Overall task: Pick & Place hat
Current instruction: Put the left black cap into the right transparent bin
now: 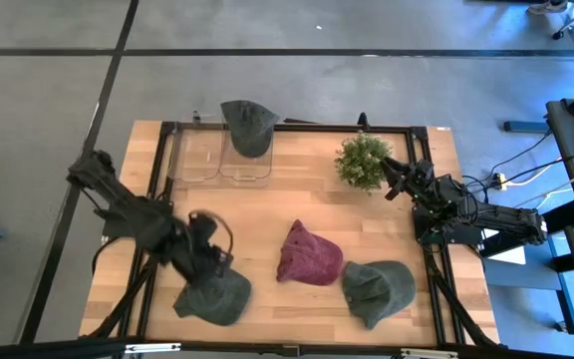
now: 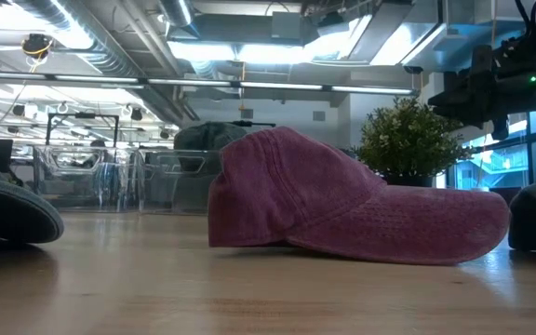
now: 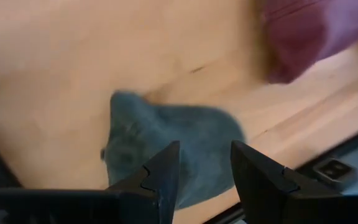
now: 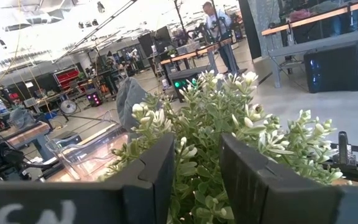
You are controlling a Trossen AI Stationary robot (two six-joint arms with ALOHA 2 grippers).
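Observation:
Three hats lie on the wooden table. A dark green hat is at the near left, a maroon hat in the middle, and a green hat at the near right. A fourth dark hat sits on top of a clear container at the far edge. My left gripper is open just above the near-left hat, which lies below and between the fingers. My right gripper is open and empty at the far right, facing a potted plant.
The potted plant stands at the far right, close in front of my right gripper. A second clear container stands beside the first. In the low view the maroon hat fills the middle. The table's near edge is close to the left gripper.

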